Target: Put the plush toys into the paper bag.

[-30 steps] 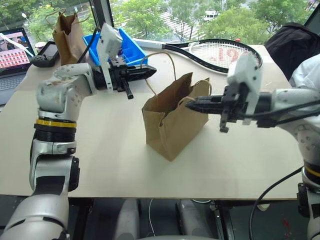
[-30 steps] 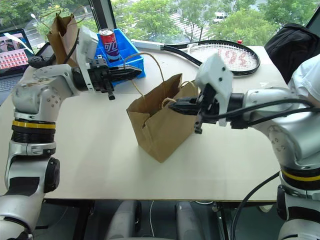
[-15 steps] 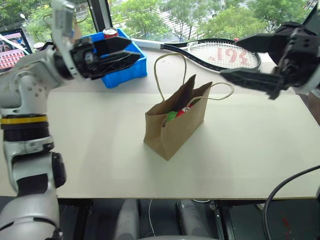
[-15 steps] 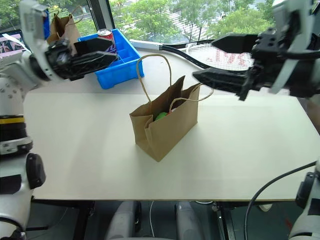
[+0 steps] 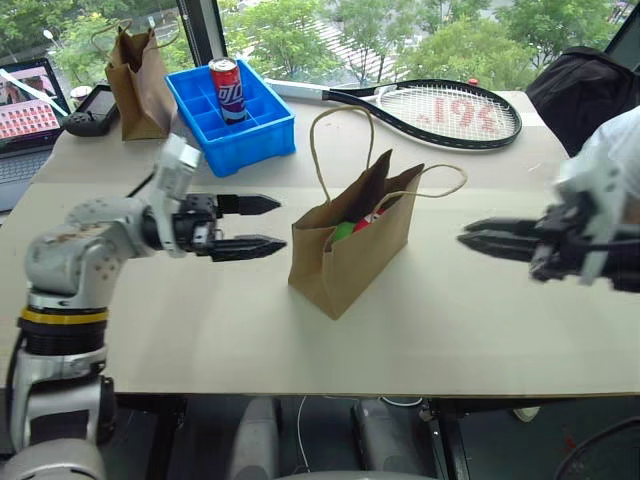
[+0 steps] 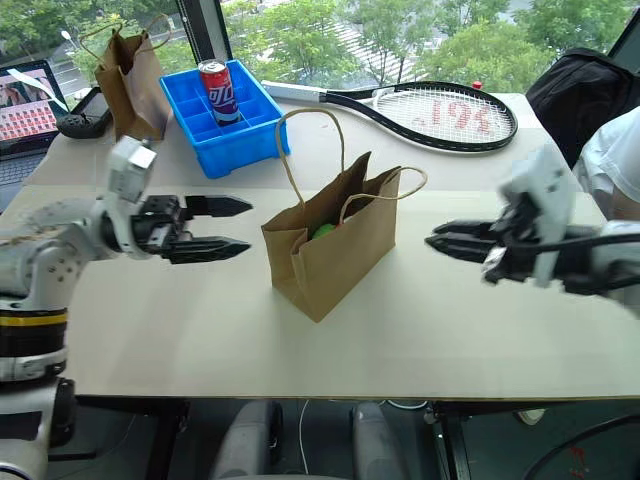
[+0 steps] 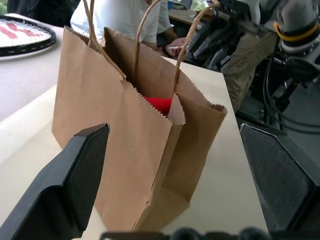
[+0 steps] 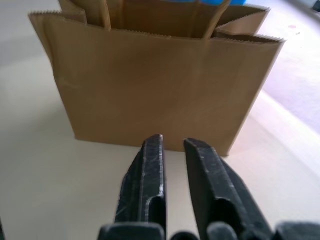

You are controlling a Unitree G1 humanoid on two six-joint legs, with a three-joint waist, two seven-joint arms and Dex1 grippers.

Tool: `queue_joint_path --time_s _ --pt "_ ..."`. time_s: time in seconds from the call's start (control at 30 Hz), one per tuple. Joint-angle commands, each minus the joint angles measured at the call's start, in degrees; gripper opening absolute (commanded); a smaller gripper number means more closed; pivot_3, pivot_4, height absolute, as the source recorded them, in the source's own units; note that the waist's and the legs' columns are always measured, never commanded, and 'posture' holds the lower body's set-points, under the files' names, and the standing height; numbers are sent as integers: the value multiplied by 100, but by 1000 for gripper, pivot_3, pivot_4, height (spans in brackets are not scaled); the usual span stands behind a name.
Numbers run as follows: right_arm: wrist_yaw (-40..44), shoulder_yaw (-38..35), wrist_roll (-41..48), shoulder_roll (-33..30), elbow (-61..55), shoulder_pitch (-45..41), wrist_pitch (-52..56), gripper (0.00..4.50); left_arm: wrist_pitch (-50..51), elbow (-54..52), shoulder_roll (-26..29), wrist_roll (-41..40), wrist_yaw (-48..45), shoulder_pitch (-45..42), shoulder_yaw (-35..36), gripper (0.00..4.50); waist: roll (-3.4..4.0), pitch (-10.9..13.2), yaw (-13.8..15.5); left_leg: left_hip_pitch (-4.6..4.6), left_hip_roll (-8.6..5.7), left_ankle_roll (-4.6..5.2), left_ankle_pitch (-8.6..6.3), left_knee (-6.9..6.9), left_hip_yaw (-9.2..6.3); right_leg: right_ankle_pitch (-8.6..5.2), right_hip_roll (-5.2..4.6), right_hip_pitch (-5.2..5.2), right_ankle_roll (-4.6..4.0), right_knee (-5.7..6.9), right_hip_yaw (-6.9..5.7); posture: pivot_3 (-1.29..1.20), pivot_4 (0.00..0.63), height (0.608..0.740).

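Note:
The light-brown paper bag [image 5: 345, 250] stands upright in the middle of the table, both cord handles free. Inside its mouth sit the plush toys, the lime-green one [image 5: 343, 231] beside the red one [image 5: 372, 218]; the red one [image 7: 160, 104] also peeks out in the left wrist view. My left gripper [image 5: 282, 223] hovers just left of the bag, level, pointing at it, open and empty. My right gripper [image 5: 466, 235] hangs a short way right of the bag, pointing at its side [image 8: 160, 85], fingers [image 8: 150, 170] closing on nothing.
At the back left stand a narrower, darker paper bag [image 5: 140, 75] and a blue tray [image 5: 250, 130] holding a soda can [image 5: 226, 88]. A tennis racket [image 5: 440, 108] lies behind the bag. A laptop [image 5: 25, 100] and a black backpack [image 5: 585, 90] sit at the far corners.
Both grippers let go of the bag's handles, swung up and apart, then came down to either side of the bag. The right gripper is closing; the left stays open.

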Motion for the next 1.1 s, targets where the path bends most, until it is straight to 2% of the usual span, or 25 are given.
queue_joint_path --time_s 0.03,0.17,0.33,0.6,0.73,0.83,1.1 --pt "-688 524 -176 764 -354 -317 -403 81 220 -492 -75 -165 443 -26 61 4500 0 1 -11 -2 -2 0 0 -1 0 1 -1 0 -1 1 1 0 150 658" --pt "-1083 1185 -648 1417 -324 -374 -738 81 400 -892 -197 -255 698 91 -61 4500 1 1 21 -5 -4 0 0 -1 -2 1 -2 0 -1 0 -1 0 150 658" --pt "-1393 1660 -1023 1995 -255 -396 -1036 81 656 -1261 -326 -549 944 121 -45 4500 0 2 48 -6 -5 -1 1 -1 -3 2 -3 4 -1 0 -4 0 150 658" --pt "-1550 2036 -1368 2474 -140 -345 -1256 81 701 -1538 -630 -549 1487 178 -248 4500 -1 2 30 -1 -4 -1 1 -1 -5 2 -2 5 -1 3 -5 0 150 658" --pt "-1605 2107 -1509 2637 -44 -340 -1365 81 531 -1532 -631 -233 1626 239 -512 4500 -1 2 28 -1 -4 -1 1 0 -5 3 -2 5 -1 4 -5 0 150 658" --pt "-1617 2099 -1578 2723 -15 -331 -1411 0 285 -1495 -551 62 1617 342 -715 3841 0 2 23 -1 -4 -1 1 -1 -5 3 -2 5 -1 5 -5 0 150 658" --pt "-1608 1957 -1613 2735 -52 -270 -1386 0 -109 -1139 -715 516 1897 310 -777 932 -1 2 33 0 -5 -2 2 0 -5 2 -2 5 -1 6 -5 0 150 658"
